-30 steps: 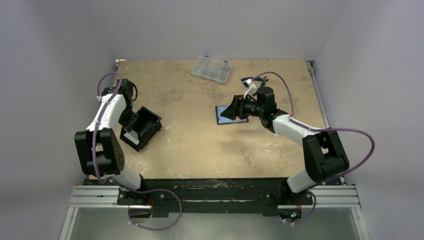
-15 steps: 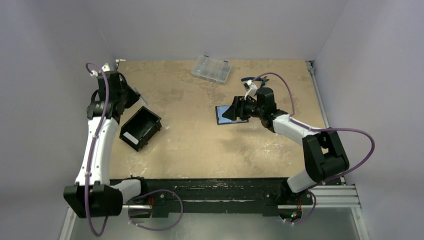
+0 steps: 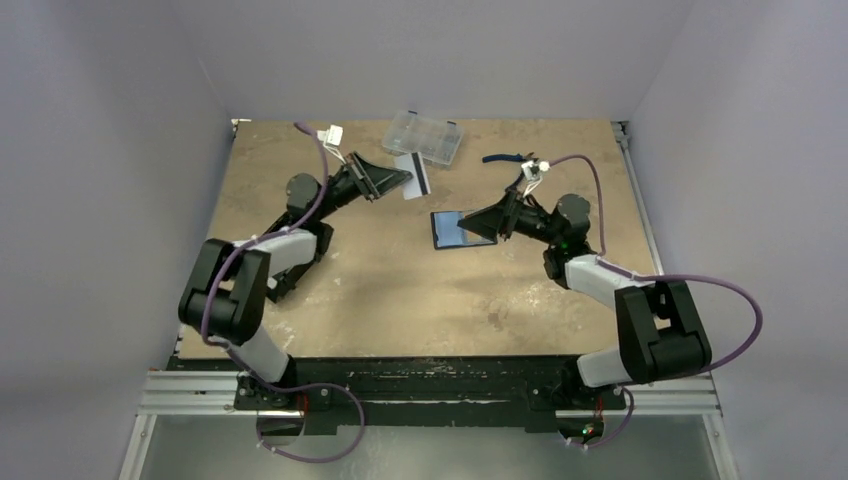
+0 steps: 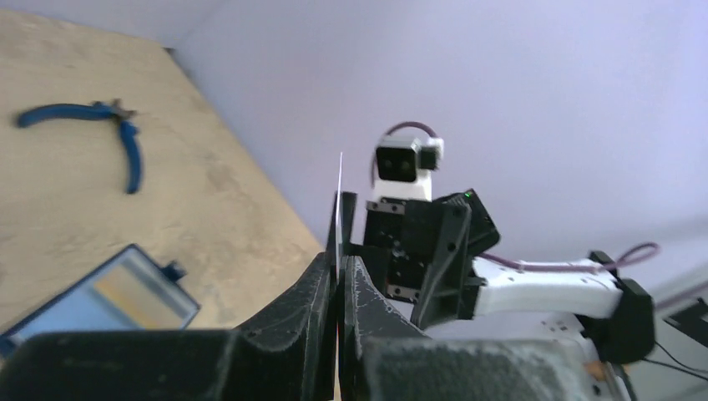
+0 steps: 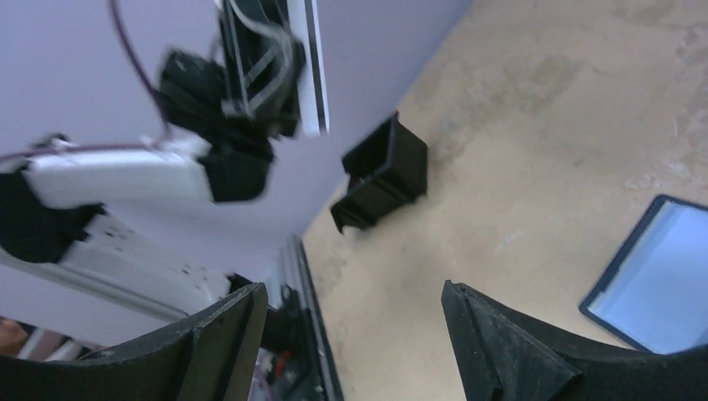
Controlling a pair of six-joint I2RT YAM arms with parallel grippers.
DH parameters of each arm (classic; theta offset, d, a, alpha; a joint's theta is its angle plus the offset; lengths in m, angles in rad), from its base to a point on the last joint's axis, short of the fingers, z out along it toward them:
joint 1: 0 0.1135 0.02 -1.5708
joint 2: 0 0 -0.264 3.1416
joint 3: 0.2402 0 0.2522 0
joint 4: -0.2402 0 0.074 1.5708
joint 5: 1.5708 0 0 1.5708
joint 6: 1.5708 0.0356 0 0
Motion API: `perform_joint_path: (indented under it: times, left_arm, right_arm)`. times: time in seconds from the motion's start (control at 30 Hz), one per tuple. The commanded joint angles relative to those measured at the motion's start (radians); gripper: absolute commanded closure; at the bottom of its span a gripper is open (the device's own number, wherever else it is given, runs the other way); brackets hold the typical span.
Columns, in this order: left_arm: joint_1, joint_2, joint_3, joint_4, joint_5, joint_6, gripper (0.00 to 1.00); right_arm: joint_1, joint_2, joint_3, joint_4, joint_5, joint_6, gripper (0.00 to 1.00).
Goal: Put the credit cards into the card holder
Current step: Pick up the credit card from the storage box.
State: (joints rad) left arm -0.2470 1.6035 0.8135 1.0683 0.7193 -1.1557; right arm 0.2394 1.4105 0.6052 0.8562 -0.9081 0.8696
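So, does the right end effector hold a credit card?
No, the right end effector is open and empty; the left end effector grips the credit card.

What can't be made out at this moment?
Box contents: too small and dark in right wrist; left arm covers it from top.
Wallet pockets: too small from top; cut by the edge in right wrist, by left gripper in left wrist.
Card: one or several? Edge-on in left wrist.

The card holder point(image 5: 659, 276) runs off the right wrist view's edge; the left arm point(image 3: 285, 245) largely covers the black box point(image 5: 384, 171) overhead.
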Motion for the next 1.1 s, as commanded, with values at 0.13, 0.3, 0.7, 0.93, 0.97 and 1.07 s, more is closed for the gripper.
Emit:
perform_joint_path:
  times: [0.13, 0.3, 0.7, 0.93, 0.97, 1.07]
  left_arm:
    - [-0.135, 0.295, 0.127, 0.71, -0.05, -0.292, 1.0]
    - [-0.181, 0.385, 0.172, 0.664, -0.145, -0.313, 1.0]
    - [-0.222, 0.526, 0.264, 0.669, -0.208, -0.363, 1.0]
    - [-0.222, 0.529, 0.281, 0.617, -0.2, -0.355, 1.0]
    - [-0.222, 0.534, 0.289, 0.609, -0.198, -0.357, 1.0]
    - [-0.222, 0.557, 0.31, 0.605, -0.204, -0.372, 1.0]
  right_arm:
    - [-0.079, 0.148, 0.044, 0.581, 0.027, 0.478, 0.23]
    - [-0.089, 0.236, 0.127, 0.606, 0.063, 0.529, 0.33]
    - [-0.1, 0.303, 0.233, 0.219, 0.16, 0.253, 0.43]
    - [-0.118, 0.364, 0.277, 0.172, 0.133, 0.22, 0.44]
    - [-0.118, 0.375, 0.282, 0.18, 0.125, 0.231, 0.46]
    - [-0.117, 0.393, 0.274, 0.241, 0.102, 0.274, 0.51]
